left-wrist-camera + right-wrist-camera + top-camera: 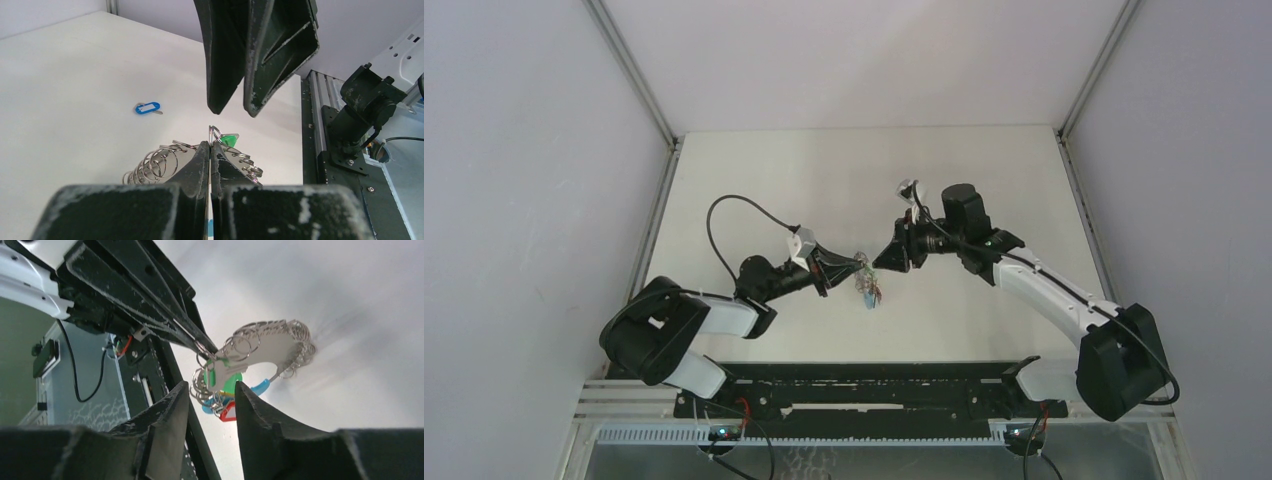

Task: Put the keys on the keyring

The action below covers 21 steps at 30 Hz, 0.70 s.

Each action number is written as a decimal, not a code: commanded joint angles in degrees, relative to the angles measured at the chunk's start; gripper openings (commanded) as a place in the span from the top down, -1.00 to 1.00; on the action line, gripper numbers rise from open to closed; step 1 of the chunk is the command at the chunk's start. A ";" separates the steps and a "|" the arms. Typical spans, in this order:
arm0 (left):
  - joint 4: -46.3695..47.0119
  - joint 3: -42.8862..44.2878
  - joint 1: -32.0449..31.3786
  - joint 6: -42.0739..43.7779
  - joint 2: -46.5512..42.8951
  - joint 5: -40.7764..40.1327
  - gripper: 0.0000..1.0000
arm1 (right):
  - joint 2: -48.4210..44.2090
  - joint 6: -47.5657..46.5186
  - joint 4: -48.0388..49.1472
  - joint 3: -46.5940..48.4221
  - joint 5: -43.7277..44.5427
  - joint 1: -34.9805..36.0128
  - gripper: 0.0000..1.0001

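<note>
My left gripper [854,263] is shut on the keyring [866,281] and holds it up above the table. In the left wrist view its fingertips [210,146] pinch the thin hoop, with silver links [152,167] fanned to both sides and a green tag [229,139] just beyond. My right gripper [881,258] is open, close to the ring from the other side, touching nothing. In the right wrist view [212,387] the hoop with its links [272,340] hangs ahead, with the green tag [232,385], a red tag [228,413] and the light-blue sleeve [260,387]. The black and yellow keys are not clearly visible.
A loose blue key tag [147,108] lies on the white table [75,75] beyond the grippers. The black rail [864,385] with the arm bases runs along the near edge. The grey walls [514,200] close in the sides.
</note>
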 commanded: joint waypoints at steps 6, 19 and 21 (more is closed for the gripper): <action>5.07 -0.55 -0.13 -0.75 -1.67 -0.56 1.00 | 2.81 6.18 11.50 -0.09 -1.94 -0.05 0.33; 5.26 -0.49 -0.08 -0.98 -1.43 -0.82 1.00 | 5.31 5.90 12.23 -0.10 -4.43 0.97 0.64; 5.24 -0.49 -0.08 -1.03 -1.41 -0.91 1.00 | 5.41 5.91 12.29 -0.05 -4.92 1.13 0.66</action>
